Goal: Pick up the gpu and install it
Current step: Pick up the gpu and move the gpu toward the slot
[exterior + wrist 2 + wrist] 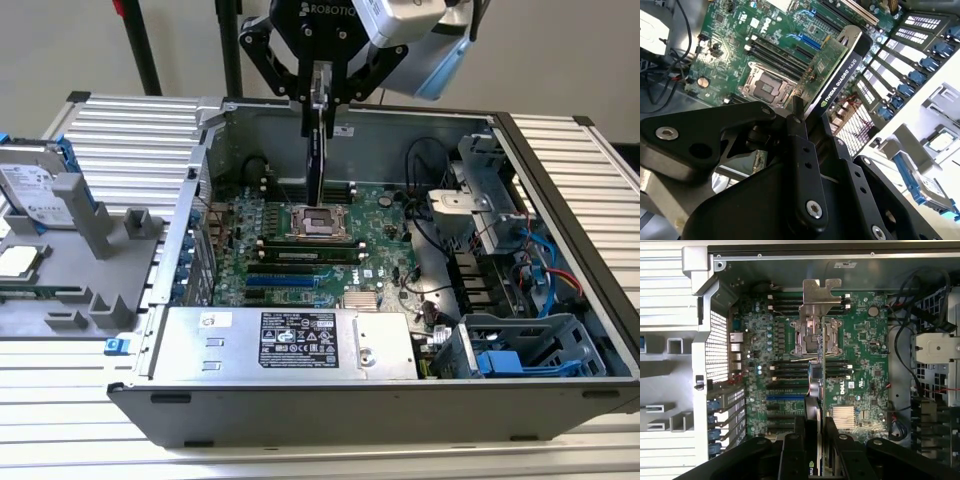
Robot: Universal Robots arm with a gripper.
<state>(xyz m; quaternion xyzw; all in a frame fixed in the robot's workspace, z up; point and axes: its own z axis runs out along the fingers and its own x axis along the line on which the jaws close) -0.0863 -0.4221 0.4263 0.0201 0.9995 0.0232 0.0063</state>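
While the power supply [290,340] lies along the computer case's [330,415] near wall, the green motherboard [390,235] sits behind it. Over its CPU socket [318,222] the gpu [316,165] hangs edge-on, bracket end down, its upper end clamped between the gripper's [320,118] fingers.

The gpu [832,62] pairs a green board with a black shroud and a silver bracket. The motherboard [385,225] is green with black and blue slots, inside a grey case [330,410]. The gripper [320,95] is black.
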